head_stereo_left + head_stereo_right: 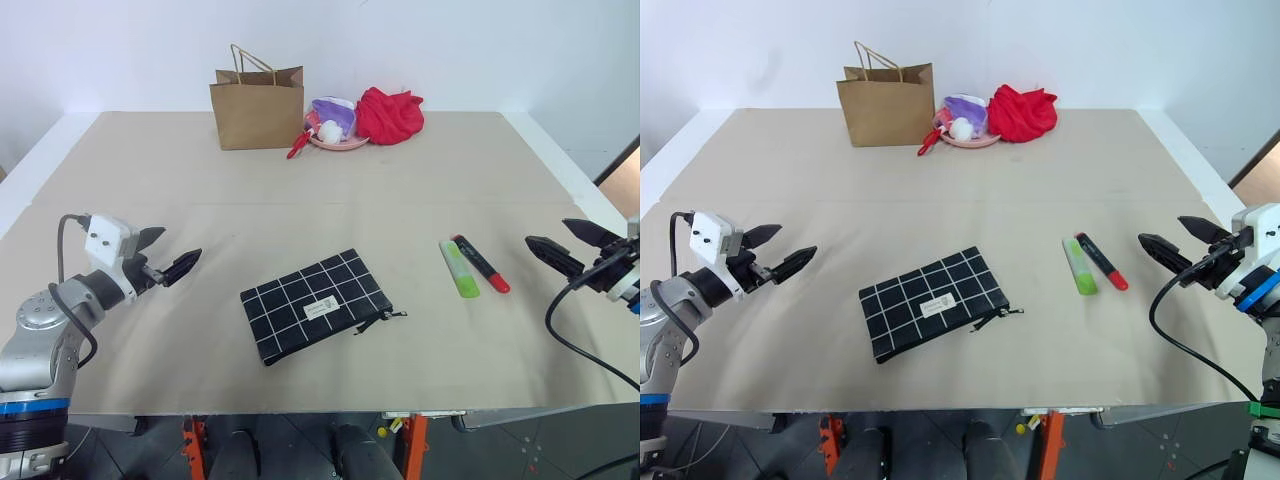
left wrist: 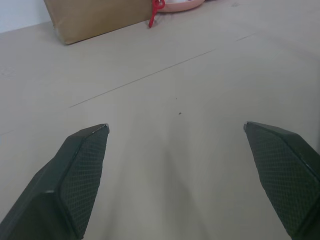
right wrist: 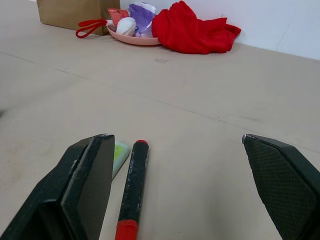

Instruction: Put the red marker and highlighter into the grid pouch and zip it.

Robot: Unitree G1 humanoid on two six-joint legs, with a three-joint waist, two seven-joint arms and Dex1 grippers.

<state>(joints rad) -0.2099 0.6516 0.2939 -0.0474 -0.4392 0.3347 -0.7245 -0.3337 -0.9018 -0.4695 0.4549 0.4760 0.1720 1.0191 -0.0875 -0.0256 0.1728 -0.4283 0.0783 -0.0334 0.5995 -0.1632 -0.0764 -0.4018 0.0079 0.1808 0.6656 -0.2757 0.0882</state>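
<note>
Your left gripper (image 1: 176, 254) and right gripper (image 1: 562, 244) both have jaws spread wide, empty, held level above the beige desk (image 1: 300, 210) at its two sides and pointing inward. The grid pouch (image 1: 315, 304) lies flat between them, zipped; the highlighter (image 1: 459, 268) and the red marker (image 1: 481, 263) lie side by side near your right gripper. At the back by the white wall stand a brown paper bag (image 1: 257, 108), a pink plate (image 1: 338, 141) and a red cloth (image 1: 389, 114).

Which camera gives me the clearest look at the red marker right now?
The right wrist view: the red marker lies close up beside the highlighter. Both eye views show it whole but small, right of the grid pouch.
</note>
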